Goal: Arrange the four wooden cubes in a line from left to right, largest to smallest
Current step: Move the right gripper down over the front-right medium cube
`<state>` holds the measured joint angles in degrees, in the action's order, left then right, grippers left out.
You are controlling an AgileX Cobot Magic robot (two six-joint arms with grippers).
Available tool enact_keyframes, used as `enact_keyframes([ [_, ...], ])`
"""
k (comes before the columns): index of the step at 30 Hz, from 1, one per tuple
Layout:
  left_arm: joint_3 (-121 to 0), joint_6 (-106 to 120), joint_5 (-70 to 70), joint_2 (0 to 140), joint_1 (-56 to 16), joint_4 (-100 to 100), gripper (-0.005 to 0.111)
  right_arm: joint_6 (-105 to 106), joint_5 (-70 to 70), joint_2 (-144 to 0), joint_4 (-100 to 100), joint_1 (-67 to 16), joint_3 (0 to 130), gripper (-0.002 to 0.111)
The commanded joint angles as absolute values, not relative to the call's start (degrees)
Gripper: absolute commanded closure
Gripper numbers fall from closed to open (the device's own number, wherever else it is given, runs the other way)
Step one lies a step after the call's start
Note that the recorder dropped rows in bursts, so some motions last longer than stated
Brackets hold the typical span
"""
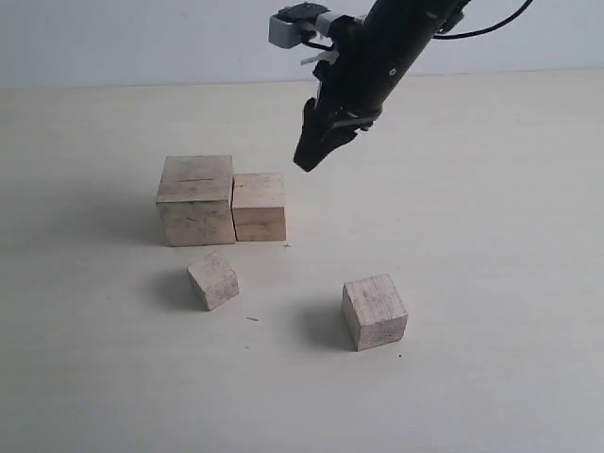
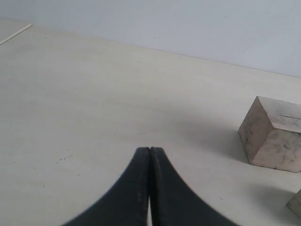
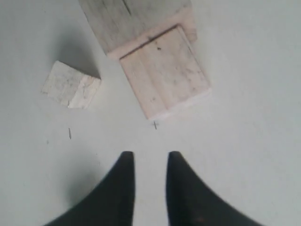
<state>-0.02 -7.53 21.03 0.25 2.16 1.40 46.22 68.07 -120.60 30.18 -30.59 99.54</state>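
Four pale wooden cubes rest on the table. The largest cube (image 1: 196,200), with a thin slit on top, has the second-largest cube (image 1: 260,207) touching its right side. In front of them lies the smallest cube (image 1: 213,280), turned at an angle, and the third cube (image 1: 375,311) stands alone at the front right. My right gripper (image 1: 308,159) hangs in the air behind and to the right of the pair, open a little and holding nothing. Its wrist view shows the second-largest cube (image 3: 164,70), the largest cube (image 3: 127,19) and the smallest cube (image 3: 70,84) beyond the gripper (image 3: 149,155). My left gripper (image 2: 149,150) is shut and empty, away from the largest cube (image 2: 275,134).
The pale table (image 1: 491,236) runs back to a light wall (image 1: 142,38). The black right arm (image 1: 396,47) reaches in from the top right. A corner of another cube (image 2: 296,203) shows at the edge of the left wrist view.
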Motion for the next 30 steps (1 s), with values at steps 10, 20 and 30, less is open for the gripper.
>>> enact_keyframes([
  [10,0.0,-7.6,20.8,0.0,1.8,1.3,0.107,8.2,66.6,-109.0,20.5,-30.6,93.5,0.108],
  [20,0.0,-7.6,20.8,0.0,1.8,1.3,0.107,2.3,41.2,-88.5,20.7,-35.7,60.4,0.108],
  [30,0.0,-7.6,20.8,0.0,1.8,1.3,0.107,-20.5,36.4,-92.9,0.4,-47.9,53.8,0.108],
])
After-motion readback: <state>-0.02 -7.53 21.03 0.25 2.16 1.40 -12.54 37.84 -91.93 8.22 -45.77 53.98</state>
